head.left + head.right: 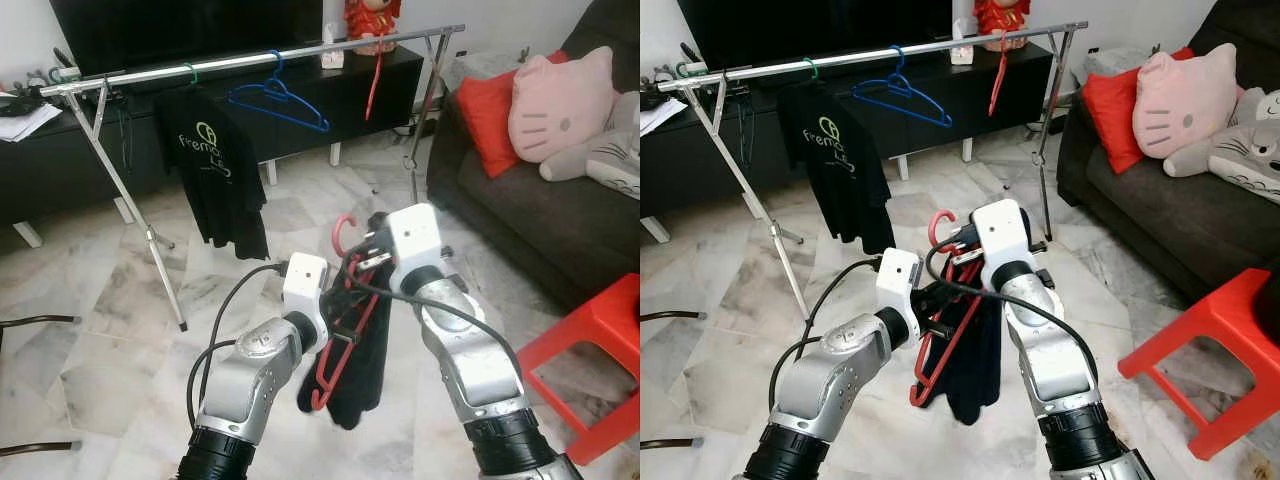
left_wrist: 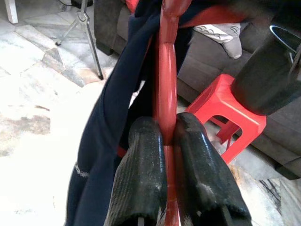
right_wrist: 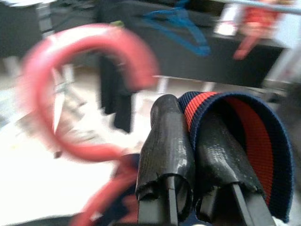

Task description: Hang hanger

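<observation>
We hold a red plastic hanger draped with a dark navy garment between both arms, above the marble floor. Its long axis runs steeply downward, hook uppermost, curling toward the rail. Our left tool pinches the hanger's red bar; our right tool is closed on the garment's striped collar. Ahead stands a silver metal clothes rail carrying a black printed T-shirt and an empty blue hanger. A dark sofa and red plastic stool sit to our right.
</observation>
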{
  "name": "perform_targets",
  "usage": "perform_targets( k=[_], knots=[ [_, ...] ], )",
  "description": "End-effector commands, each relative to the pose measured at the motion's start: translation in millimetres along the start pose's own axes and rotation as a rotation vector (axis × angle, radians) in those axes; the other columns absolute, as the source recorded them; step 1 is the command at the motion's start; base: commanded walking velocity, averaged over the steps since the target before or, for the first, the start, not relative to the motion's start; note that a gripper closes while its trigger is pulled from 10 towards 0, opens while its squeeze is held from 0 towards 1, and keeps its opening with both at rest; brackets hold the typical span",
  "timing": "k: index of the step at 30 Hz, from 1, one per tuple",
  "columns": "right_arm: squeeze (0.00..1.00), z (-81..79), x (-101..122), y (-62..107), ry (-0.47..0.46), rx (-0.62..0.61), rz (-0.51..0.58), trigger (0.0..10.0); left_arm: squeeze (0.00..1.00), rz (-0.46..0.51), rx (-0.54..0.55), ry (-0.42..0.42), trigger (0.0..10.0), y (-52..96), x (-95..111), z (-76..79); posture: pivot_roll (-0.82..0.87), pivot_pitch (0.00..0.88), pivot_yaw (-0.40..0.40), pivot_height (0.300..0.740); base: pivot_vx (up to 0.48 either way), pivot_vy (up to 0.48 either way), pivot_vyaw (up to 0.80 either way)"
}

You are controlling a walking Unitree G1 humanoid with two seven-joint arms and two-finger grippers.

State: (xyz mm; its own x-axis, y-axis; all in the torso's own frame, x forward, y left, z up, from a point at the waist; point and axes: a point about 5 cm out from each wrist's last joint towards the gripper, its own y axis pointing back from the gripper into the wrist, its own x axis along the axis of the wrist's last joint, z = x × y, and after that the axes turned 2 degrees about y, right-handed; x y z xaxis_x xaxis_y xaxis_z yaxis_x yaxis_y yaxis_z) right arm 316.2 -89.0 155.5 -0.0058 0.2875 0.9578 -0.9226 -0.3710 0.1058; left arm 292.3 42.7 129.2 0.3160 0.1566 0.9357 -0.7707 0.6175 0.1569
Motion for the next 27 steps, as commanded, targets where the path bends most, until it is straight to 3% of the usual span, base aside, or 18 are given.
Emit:
perform_targets(
  k=[1,5,12,17,20,27],
  knots=[
    [0.00,-8.2,8,0.8,-0.009,0.054,0.033,10.0,0.00,0.033,-0.033,0.000,10.0,0.2,7,6.0,-0.15,0.006,0.006,0.740,0.000,0.000,0.00],
    [0.00,-23.7,15,4.4,-0.025,0.175,0.058,10.0,0.00,0.026,-0.035,0.000,10.0,0.5,6,5.9,-0.15,0.006,0.006,0.740,0.000,0.000,0.00],
    [0.00,-22.4,12,4.9,-0.019,0.167,0.052,10.0,0.00,0.027,-0.027,0.002,10.0,-0.1,6,4.9,-0.15,0.004,0.004,0.740,0.000,0.000,0.00],
    [0.00,-11.2,1,9.2,-0.032,0.102,-0.006,10.0,0.00,0.030,-0.016,0.001,10.0,0.7,6,2.8,-0.15,0.007,0.003,0.740,0.000,0.000,0.00],
    [0.00,4.5,-7,12.7,-0.043,0.013,-0.047,10.0,0.00,0.032,-0.011,0.000,10.0,1.2,5,1.8,-0.15,0.007,0.004,0.740,0.000,0.000,0.00],
    [0.00,17.7,-14,16.1,-0.062,-0.074,-0.089,10.0,0.00,0.037,-0.005,-0.001,10.0,1.5,6,-0.1,-0.16,0.006,0.007,0.740,0.000,0.000,0.00]
  ],
)
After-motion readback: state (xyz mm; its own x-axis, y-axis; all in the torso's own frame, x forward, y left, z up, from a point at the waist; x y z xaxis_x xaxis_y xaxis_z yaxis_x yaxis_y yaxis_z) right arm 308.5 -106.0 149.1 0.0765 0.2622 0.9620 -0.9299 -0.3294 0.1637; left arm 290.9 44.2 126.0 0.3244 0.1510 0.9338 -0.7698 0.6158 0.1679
